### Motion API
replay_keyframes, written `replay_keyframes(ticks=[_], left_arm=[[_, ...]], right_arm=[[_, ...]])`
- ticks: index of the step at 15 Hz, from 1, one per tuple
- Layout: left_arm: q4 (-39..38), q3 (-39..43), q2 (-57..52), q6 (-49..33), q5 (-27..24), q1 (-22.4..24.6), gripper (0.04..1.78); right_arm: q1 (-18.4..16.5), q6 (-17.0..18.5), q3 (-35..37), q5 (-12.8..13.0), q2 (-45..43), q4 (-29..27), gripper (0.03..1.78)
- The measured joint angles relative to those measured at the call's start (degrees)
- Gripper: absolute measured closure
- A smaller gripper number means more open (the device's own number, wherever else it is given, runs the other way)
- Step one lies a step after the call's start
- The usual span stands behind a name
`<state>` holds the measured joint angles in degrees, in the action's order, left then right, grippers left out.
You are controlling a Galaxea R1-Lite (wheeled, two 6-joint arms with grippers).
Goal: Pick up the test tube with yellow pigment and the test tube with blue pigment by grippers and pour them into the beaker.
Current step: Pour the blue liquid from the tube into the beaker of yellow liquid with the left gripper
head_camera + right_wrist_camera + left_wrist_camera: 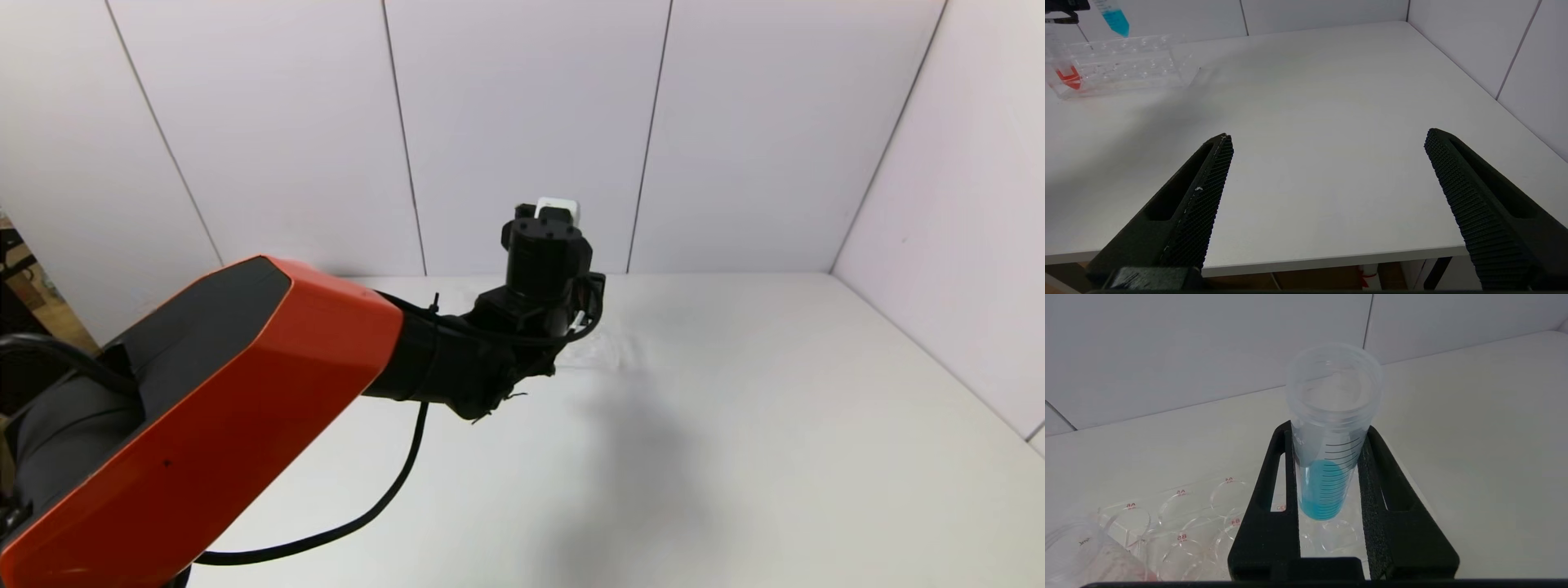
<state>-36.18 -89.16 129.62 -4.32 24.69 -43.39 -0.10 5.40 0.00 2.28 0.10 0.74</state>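
My left gripper (pixel 1329 430) is shut on the test tube with blue pigment (pixel 1325 490) and holds it upright just above the clear tube rack (pixel 1180 522). In the right wrist view the blue tube (pixel 1116 18) hangs over the rack (pixel 1122 61) at the far side of the table. In the head view my left arm (pixel 245 392) reaches to the table's middle and hides the tube. My right gripper (pixel 1329 136) is open and empty over the table's front edge. The yellow tube and the beaker are out of view.
A tube with red liquid (pixel 1069 77) stands at one end of the rack; its top shows beside my left gripper (pixel 1081 555). White walls close the table at the back and on the right. The white tabletop (pixel 1331 102) stretches between my right gripper and the rack.
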Motion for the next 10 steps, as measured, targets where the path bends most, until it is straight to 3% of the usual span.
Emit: replay_keyframes(ticks=[5, 10], left_arm=[[5.0, 2.3, -6.3, 0.0, -0.1, 1.7, 1.38], [10.1, 8.1, -17.8, -0.1, -1.5, 8.0, 1.38]], right_arm=[[0.0, 0.0, 0.0, 0.0, 0.0, 0.0, 0.1], [0.0, 0.0, 0.0, 0.0, 0.0, 0.0, 0.1]])
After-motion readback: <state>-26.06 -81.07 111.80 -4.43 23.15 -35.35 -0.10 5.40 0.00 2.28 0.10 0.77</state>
